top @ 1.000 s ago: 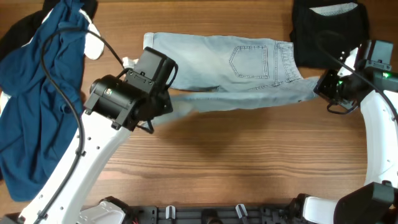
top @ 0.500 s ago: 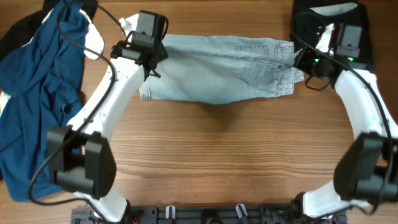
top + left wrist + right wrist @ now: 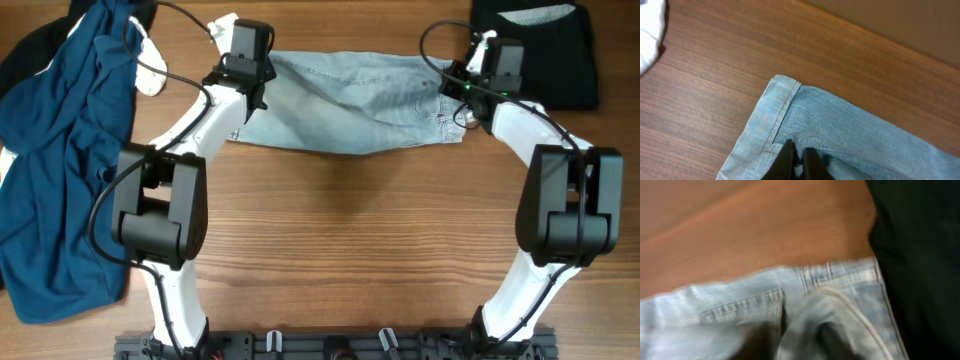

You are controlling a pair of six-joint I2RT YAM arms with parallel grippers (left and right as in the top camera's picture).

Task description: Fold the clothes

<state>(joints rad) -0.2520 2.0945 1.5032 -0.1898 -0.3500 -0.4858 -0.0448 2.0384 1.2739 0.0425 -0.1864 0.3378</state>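
Observation:
The pale light-blue denim shorts [image 3: 350, 105] lie across the back of the table, doubled over lengthwise. My left gripper [image 3: 252, 85] is at their left hemmed end. In the left wrist view its jaws [image 3: 797, 160] are shut on a pinch of denim beside the leg hem [image 3: 775, 107]. My right gripper [image 3: 462, 90] is at the waistband end. In the blurred right wrist view its fingers [image 3: 805, 335] are opening around a bunched fold of denim next to a stitched pocket [image 3: 740, 310].
A deep-blue garment [image 3: 70, 150] sprawls over the left side, with a white item [image 3: 150, 70] at its edge. A black garment [image 3: 545, 50] lies at the back right, close to the right gripper, and also shows in the right wrist view [image 3: 920, 255]. Bare wooden table [image 3: 350, 250] lies in front.
Both grippers carried the near edge of the shorts away to the far side, laying it over the rest. The shorts went from hanging stretched between the arms to lying doubled.

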